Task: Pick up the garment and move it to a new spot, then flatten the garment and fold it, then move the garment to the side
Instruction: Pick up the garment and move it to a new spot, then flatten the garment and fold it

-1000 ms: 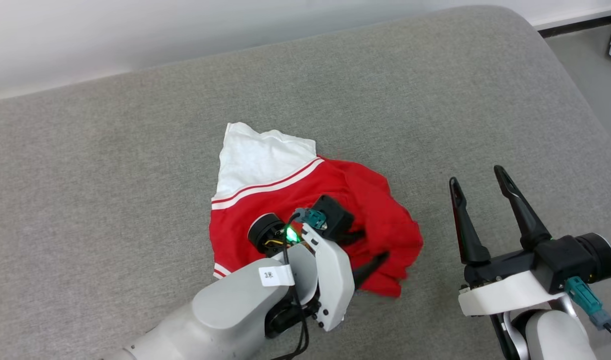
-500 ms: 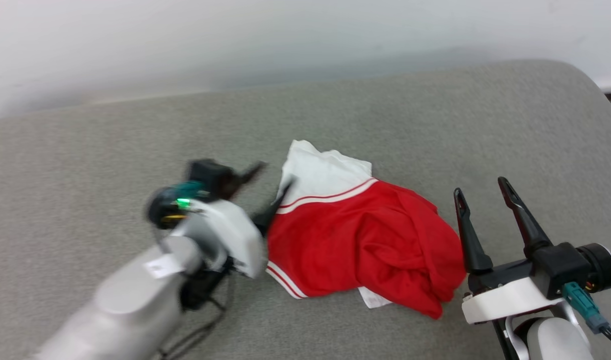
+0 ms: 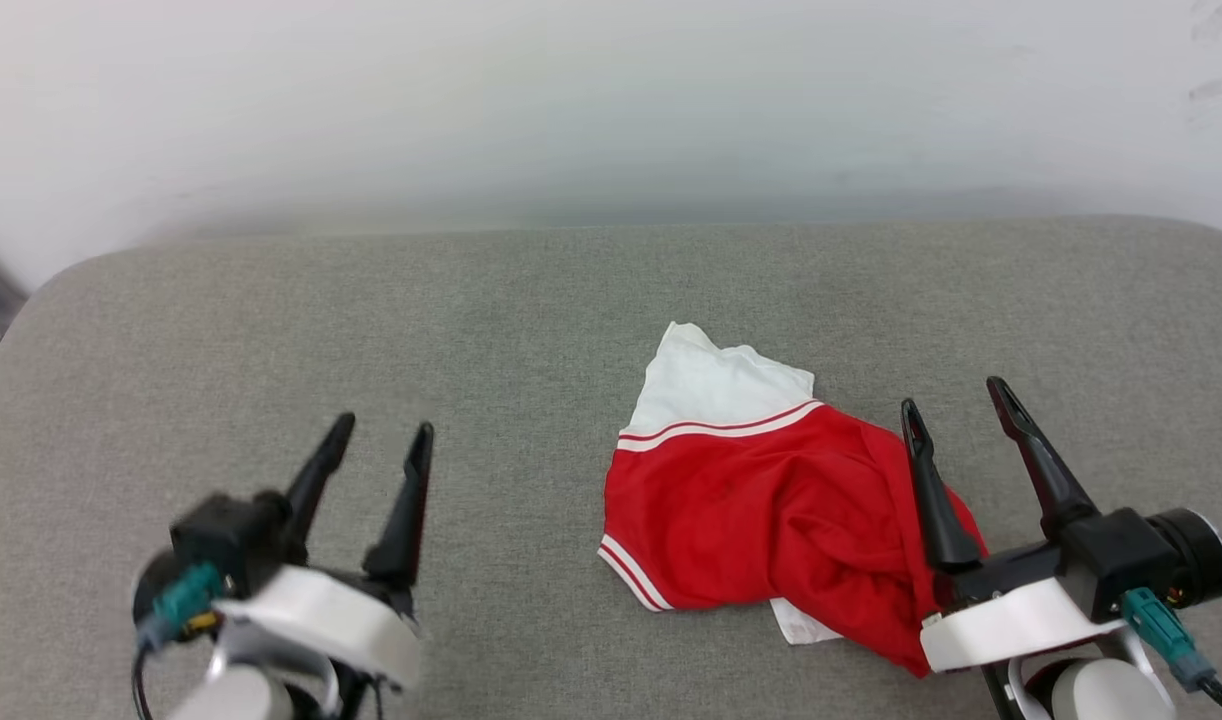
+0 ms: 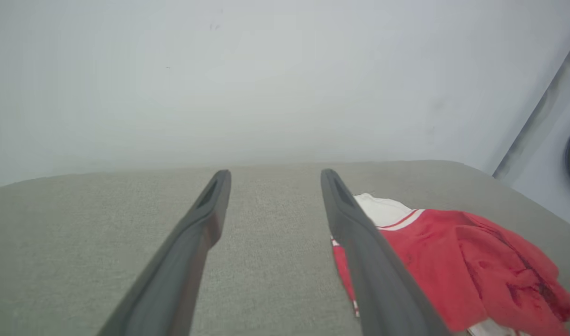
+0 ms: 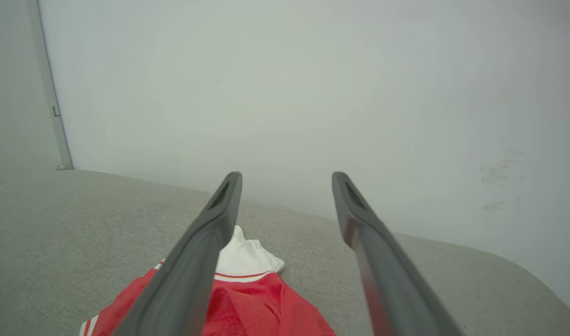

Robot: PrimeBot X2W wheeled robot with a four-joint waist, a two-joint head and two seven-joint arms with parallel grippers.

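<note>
Garment (image 3: 761,510): crumpled heap on grey cushion (image 3: 371,330).
Left gripper (image 3: 384,427): wide open, empty, well apart.
Right gripper (image 3: 952,395): wide open, empty, beside garment.

Bench (image 3: 531,330): grey woven fabric, padded, corners rounded off.
On it: shirt (image 3: 761,500), red with a white sleeve, lying crumpled right of centre.
Sleeve: points toward the far edge.

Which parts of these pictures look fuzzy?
Head view: the left hand is smeared, while the right hand and shirt look sharp. Left wrist view: its close fingers are soft-edged, the shirt clearer. Right wrist view: fingers soft too, wall evenly lit.
</note>
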